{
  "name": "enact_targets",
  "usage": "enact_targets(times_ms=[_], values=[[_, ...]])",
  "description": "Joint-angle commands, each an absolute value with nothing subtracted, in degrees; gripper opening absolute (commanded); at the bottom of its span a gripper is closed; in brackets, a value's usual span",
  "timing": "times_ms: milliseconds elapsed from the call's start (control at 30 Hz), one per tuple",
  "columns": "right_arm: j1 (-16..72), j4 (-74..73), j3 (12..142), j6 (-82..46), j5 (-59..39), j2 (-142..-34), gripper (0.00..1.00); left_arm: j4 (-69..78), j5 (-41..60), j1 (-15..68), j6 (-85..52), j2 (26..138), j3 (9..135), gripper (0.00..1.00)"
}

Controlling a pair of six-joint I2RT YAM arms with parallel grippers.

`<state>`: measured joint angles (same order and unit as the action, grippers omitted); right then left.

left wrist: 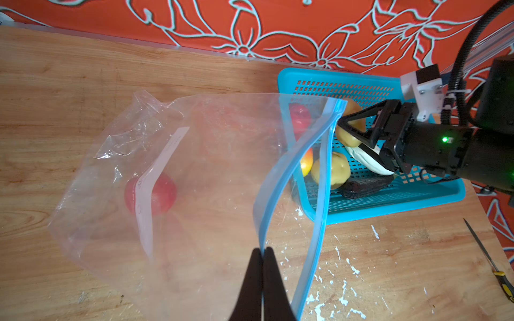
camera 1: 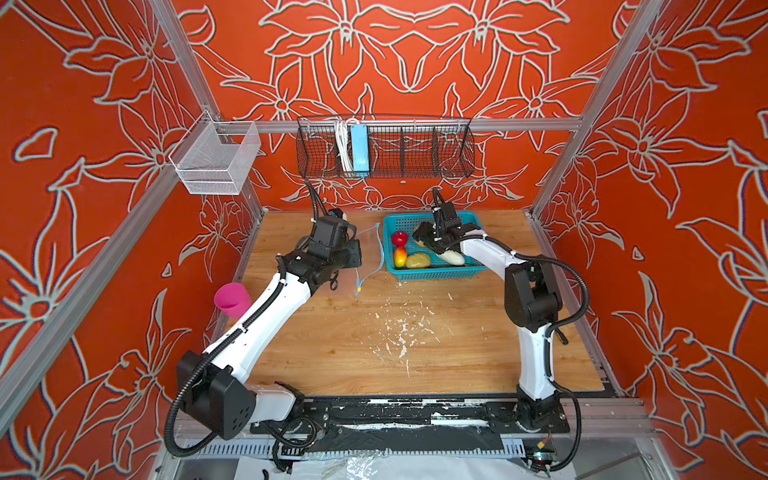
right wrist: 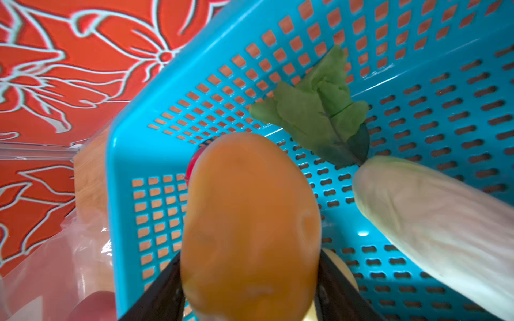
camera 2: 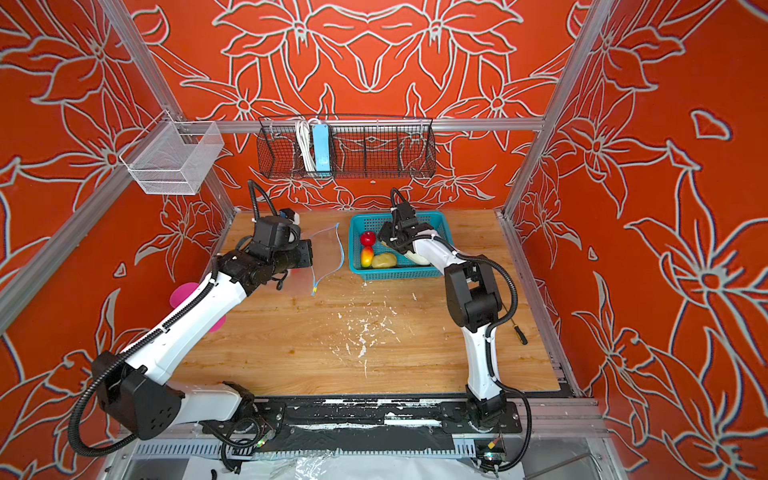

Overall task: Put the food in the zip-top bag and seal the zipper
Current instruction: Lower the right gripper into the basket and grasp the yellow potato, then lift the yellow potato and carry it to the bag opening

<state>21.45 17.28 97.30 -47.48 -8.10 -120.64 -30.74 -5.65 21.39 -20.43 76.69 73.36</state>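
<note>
Left wrist view: left tool (left wrist: 262, 251) is clenched on one lip of the zipper (left wrist: 278, 178), propping the mouth of the zip-top bag (left wrist: 208, 155) open toward the basket (left wrist: 395, 205). The bag lies on the surface (left wrist: 69, 69), just beside the basket. One red ball (left wrist: 150, 193) is inside the bag, the only item I can see loaded. Right tool (right wrist: 250, 283) is grasping a potato (right wrist: 250, 216), jaws either side of it, over the basket interior and not at the bag mouth yet. Sitting in the basket: second red ball (camera 1: 400, 238), mango (camera 1: 400, 256), second potato (camera 1: 418, 260), white vegetable (camera 1: 453, 257), green leafy piece (right wrist: 319, 111), plus a dark lump (left wrist: 367, 184) I can't identify. My read: early stage, one piece of food bagged, one in the tool, five or more to go. Zipper is wide open, seal not started. Sealing probably needs both tools, so the left one likely has to hold that lip until the last item is in.
</note>
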Motion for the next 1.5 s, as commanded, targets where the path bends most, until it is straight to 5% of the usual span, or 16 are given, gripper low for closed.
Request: enact_targets(times_ms=[0, 933, 1467], values=[[21.0, 15.8, 95.5, -46.4, -8.6, -117.7, 0.45, -30.2, -5.2, 21.4, -20.7, 76.2, 72.7, 0.0], [21.6, -5.5, 68.8, -47.5, -14.6, -99.9, 0.43, -30.4, -5.7, 21.4, -21.0, 76.8, 72.9, 0.0], [27.8, -6.2, 65.0, -44.3, -11.9, -88.5, 0.43, -30.5, -5.5, 21.4, -20.8, 77.1, 72.9, 0.0]])
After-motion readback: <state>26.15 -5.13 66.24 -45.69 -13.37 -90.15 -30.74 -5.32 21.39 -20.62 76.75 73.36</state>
